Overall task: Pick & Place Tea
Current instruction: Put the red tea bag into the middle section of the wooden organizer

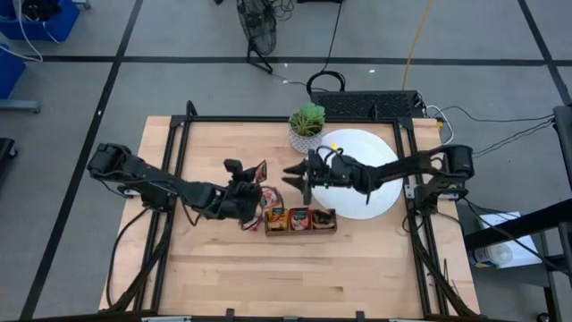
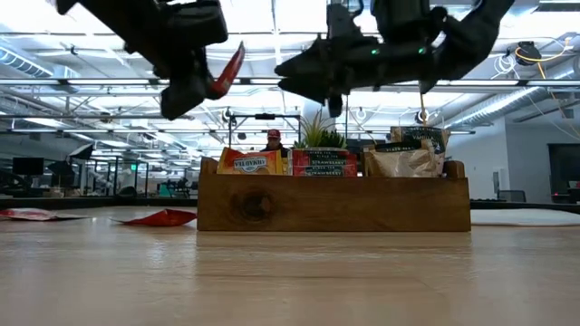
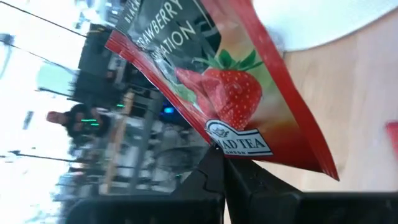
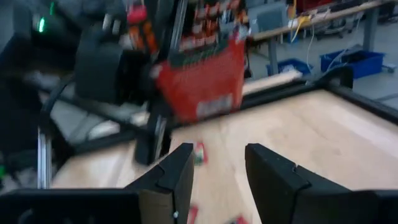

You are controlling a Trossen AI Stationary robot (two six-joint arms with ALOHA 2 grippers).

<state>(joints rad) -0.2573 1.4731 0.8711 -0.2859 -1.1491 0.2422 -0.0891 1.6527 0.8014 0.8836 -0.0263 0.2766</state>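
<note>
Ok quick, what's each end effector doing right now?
Left end effector: closed on a red strawberry tea sachet, lifted off the table.
Right end effector: open, holding nothing, raised near the white disc.

I am working in a big open lab or workshop hall: ceiling trusses (image 2: pixel 507 86) with strip lights are running overhead, taped lines (image 1: pixel 107 98) are crossing the grey floor, and a seated person (image 2: pixel 273 141) is showing behind my wooden table (image 1: pixel 223 268).
</note>
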